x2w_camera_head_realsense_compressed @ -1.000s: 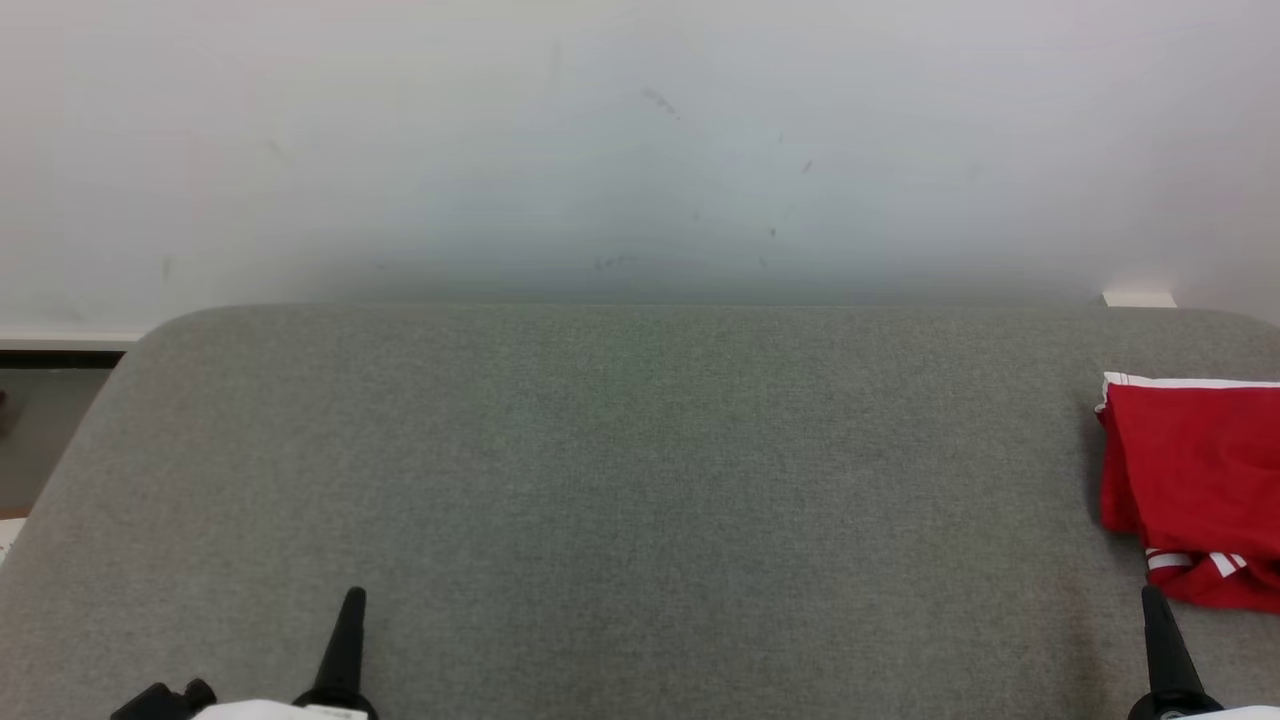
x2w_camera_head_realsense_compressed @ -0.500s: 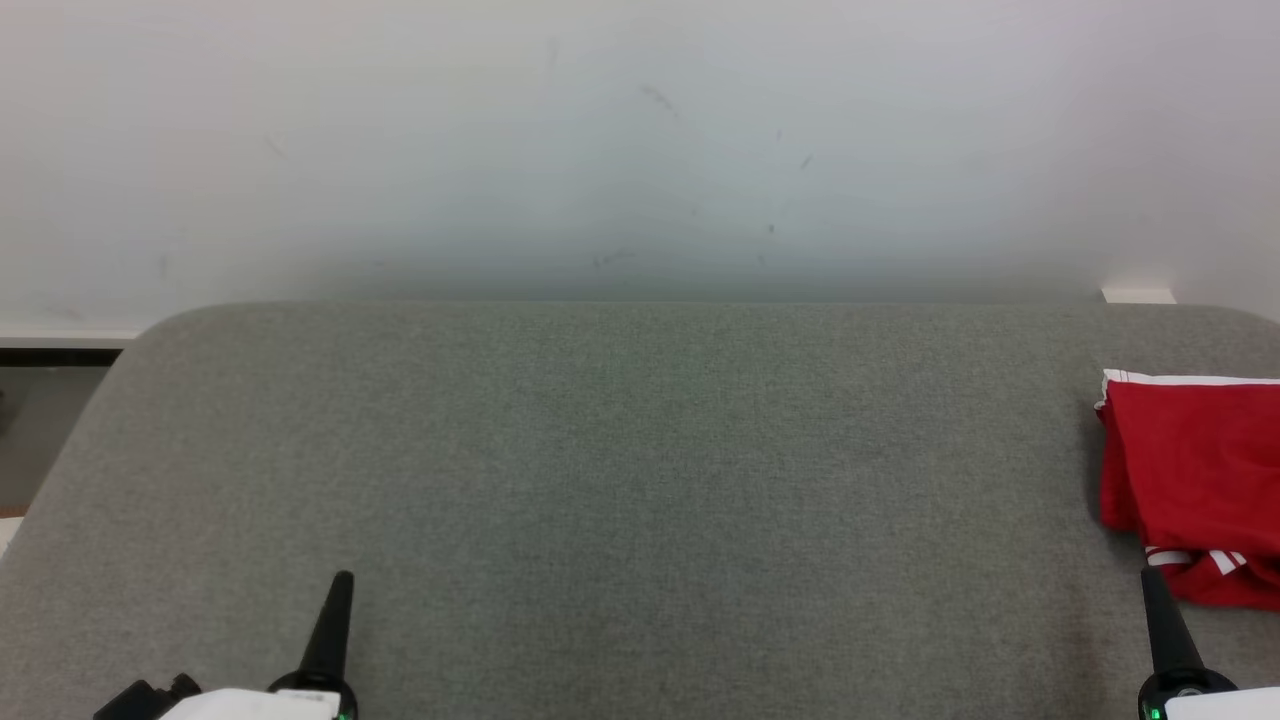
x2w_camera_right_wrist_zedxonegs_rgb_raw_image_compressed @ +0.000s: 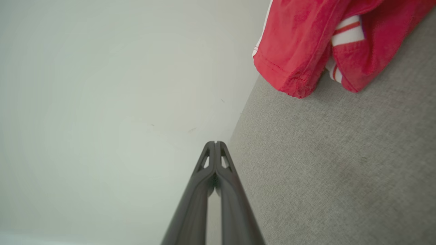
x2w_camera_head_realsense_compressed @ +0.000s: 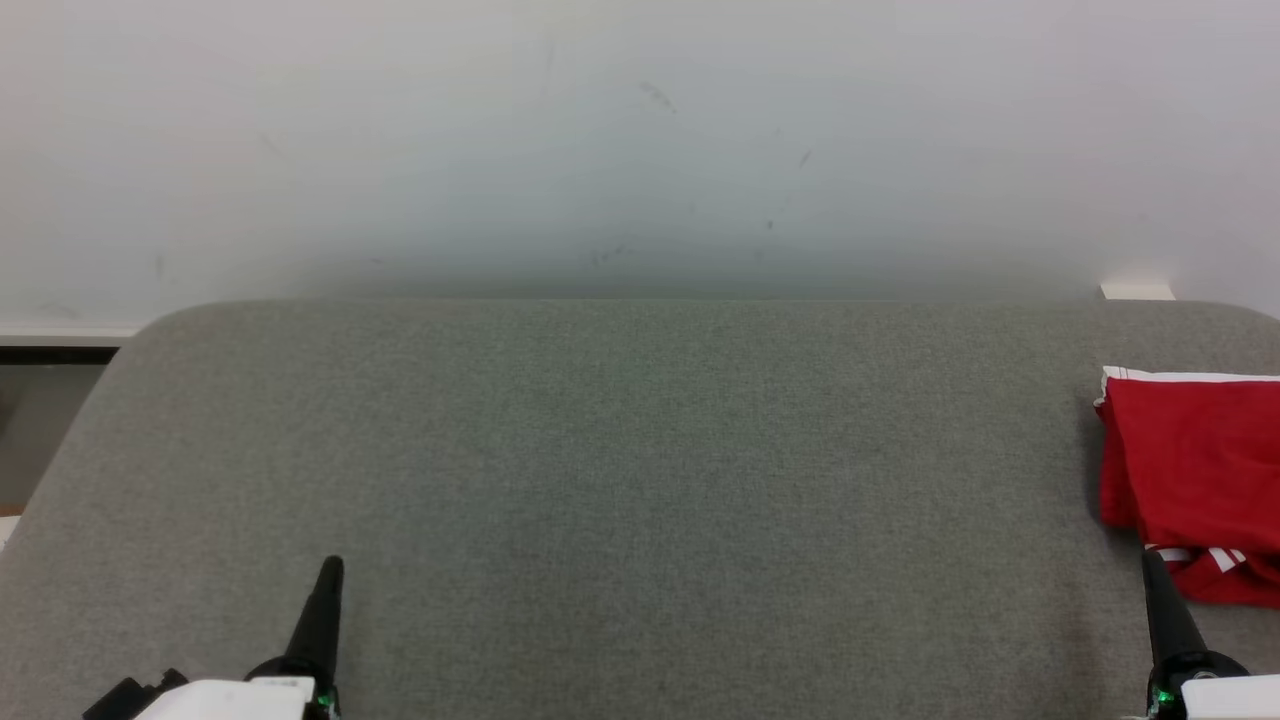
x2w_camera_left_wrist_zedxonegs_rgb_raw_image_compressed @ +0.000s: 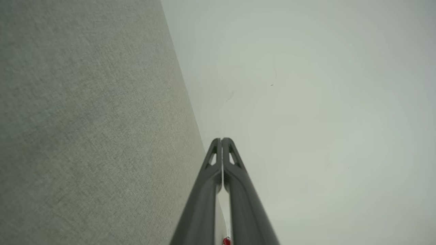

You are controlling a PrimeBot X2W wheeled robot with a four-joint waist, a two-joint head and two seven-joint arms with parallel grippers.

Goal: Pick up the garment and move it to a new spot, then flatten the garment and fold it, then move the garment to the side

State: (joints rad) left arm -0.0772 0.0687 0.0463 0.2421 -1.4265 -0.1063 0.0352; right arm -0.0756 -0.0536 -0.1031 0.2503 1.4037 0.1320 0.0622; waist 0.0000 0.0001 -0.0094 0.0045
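Note:
A red garment (x2w_camera_head_realsense_compressed: 1195, 470) with white stripes lies folded at the right edge of the grey padded surface (x2w_camera_head_realsense_compressed: 620, 480), cut off by the head view's right side. The right wrist view shows the garment (x2w_camera_right_wrist_zedxonegs_rgb_raw_image_compressed: 306, 44) at its upper right. My right gripper (x2w_camera_head_realsense_compressed: 1153, 562) is shut and empty near the front right, its tip just in front of the garment's near edge, whether touching I cannot tell. In its own view the right gripper (x2w_camera_right_wrist_zedxonegs_rgb_raw_image_compressed: 215, 143) has both fingers pressed together. My left gripper (x2w_camera_head_realsense_compressed: 331, 566) is shut and empty at the front left; the left gripper (x2w_camera_left_wrist_zedxonegs_rgb_raw_image_compressed: 221, 139) also shows fingers closed.
A pale wall (x2w_camera_head_realsense_compressed: 640, 150) rises behind the grey surface. The surface's rounded left corner (x2w_camera_head_realsense_compressed: 150, 330) drops off to a dark floor strip (x2w_camera_head_realsense_compressed: 50, 400). A small white object (x2w_camera_head_realsense_compressed: 1137, 291) sits behind the far right edge.
The garment stays where it lies. In the head view the left gripper's tip has risen and shifted slightly left, while the right gripper has risen a little; the whole picture has drifted slightly.

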